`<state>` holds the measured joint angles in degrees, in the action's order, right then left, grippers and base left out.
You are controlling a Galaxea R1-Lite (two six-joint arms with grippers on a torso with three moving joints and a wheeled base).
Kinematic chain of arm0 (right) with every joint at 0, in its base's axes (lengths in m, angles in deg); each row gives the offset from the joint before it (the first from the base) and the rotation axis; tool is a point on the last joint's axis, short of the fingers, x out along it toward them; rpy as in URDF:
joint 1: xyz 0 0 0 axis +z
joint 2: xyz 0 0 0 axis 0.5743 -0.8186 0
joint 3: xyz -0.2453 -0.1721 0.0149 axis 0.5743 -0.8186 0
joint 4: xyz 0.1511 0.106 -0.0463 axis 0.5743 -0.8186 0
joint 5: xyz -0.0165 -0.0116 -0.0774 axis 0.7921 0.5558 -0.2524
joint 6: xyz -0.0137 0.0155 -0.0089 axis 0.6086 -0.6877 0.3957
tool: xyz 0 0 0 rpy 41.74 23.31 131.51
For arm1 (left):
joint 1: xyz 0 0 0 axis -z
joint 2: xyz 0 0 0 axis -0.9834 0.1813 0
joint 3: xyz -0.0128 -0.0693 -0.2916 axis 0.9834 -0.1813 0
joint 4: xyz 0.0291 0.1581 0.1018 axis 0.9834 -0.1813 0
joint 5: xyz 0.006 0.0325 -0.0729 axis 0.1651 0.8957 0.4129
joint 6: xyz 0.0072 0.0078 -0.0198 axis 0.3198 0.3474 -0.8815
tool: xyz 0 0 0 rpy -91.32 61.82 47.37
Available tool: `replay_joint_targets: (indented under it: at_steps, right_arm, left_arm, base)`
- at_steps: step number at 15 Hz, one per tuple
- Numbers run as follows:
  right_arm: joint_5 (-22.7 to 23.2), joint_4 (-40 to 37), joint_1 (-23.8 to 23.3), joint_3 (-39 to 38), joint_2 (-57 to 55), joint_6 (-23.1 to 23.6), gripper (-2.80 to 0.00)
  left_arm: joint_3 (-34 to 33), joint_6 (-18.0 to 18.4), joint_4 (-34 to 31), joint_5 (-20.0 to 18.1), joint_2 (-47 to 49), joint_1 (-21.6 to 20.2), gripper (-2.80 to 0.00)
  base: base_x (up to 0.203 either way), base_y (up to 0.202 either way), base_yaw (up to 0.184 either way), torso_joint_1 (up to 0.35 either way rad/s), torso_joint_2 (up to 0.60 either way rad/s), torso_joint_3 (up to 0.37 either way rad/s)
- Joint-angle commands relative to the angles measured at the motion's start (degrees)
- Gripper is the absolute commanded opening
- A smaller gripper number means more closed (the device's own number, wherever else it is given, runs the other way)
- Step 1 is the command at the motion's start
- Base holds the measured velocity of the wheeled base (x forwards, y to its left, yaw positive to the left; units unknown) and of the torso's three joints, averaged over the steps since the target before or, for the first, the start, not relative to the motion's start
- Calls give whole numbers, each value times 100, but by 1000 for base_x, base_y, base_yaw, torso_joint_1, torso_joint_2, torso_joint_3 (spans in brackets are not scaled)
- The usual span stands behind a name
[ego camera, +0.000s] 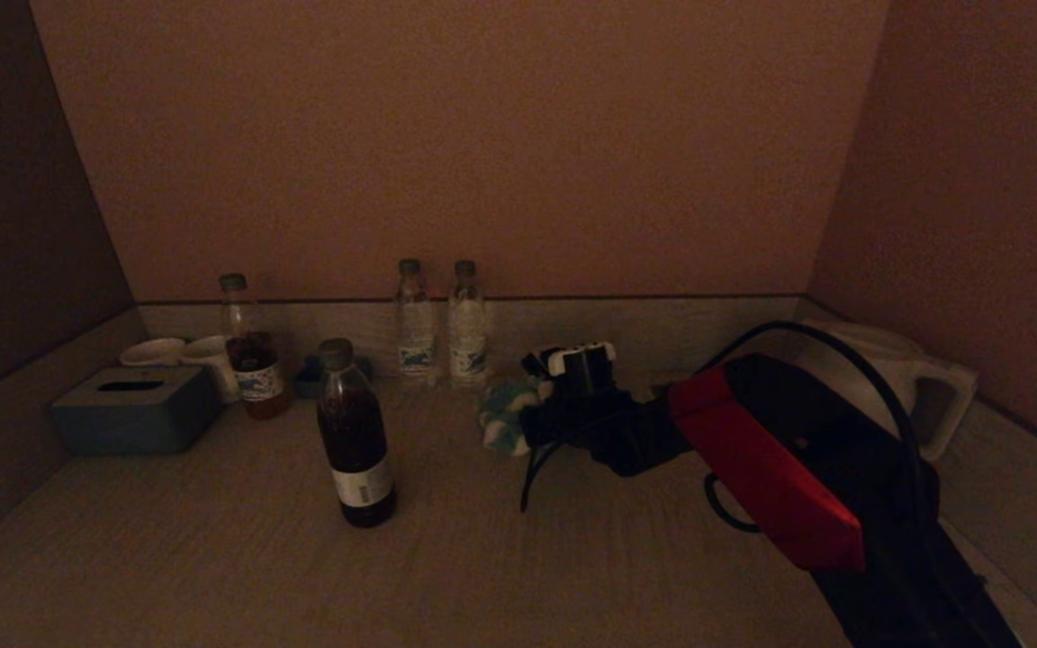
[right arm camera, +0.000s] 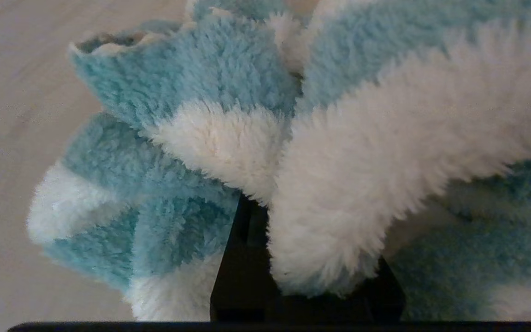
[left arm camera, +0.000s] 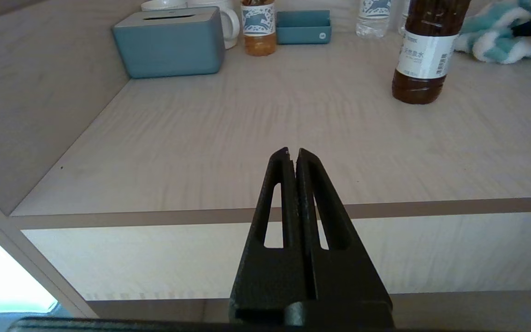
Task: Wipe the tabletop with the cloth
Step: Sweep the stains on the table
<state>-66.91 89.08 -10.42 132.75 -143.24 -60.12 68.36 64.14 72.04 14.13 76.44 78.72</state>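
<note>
- Nearest the table's front edge, the left gripper (left arm camera: 293,154) hangs parked, fingers pressed together on nothing.
- Mid-table, a dark tea bottle (ego camera: 355,434) stands just beside the wiping path; strokes should stop short of it.
- Farther back, the right gripper (ego camera: 532,409) has its fingers closed into the bunched cloth (ego camera: 502,416), which lies on the tabletop (ego camera: 212,558); press flat, sweep evenly.
- Rearmost, two water bottles (ego camera: 439,324) line the wall.

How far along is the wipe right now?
Done: the right gripper has the cloth bunched around its fingers, down on the tabletop near the back wall. In hand: it sits right of the dark bottle. Left: no wiped area can be told apart. The left gripper is parked, shut, at the front edge.
</note>
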Motion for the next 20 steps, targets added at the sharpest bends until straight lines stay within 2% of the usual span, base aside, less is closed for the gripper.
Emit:
replay_joint_targets:
  at_steps: [1, 5, 9, 12, 14, 17, 20]
  right_arm:
    - [-16, 8, 230, -56, 67, -5, -280]
    - [-74, 31, 336, -253, 176, -16, -280]
    - [-79, 297, 603, -1378, 732, -41, -280]
    - [-80, 662, 751, -1938, 1019, -43, -280]
    - [-80, 1003, 839, -2703, 1319, -35, -280]
    - [-80, 1357, 888, -3548, 1847, -38, -280]
    - [-82, 1519, 891, -4033, 2162, -53, -280]
  left_arm:
    - [-2, 0, -1, 0, 6, -4, -280]
    - [-2, 0, -1, 0, 6, -4, -280]
    - [-2, 0, -1, 0, 6, -4, -280]
    - [-2, 0, -1, 0, 6, -4, -280]
    - [-2, 0, -1, 0, 6, -2, -280]
    - [-2, 0, -1, 0, 6, -4, -280]
    - [-2, 0, -1, 0, -2, 5, -280]
  base:
    - [0, 0, 0, 0, 0, 0]
    - [0, 0, 0, 0, 0, 0]
    - [0, 0, 0, 0, 0, 0]
    - [0, 0, 0, 0, 0, 0]
    - [0, 0, 0, 0, 0, 0]
    - [0, 0, 0, 0, 0, 0]
    - [0, 0, 0, 0, 0, 0]
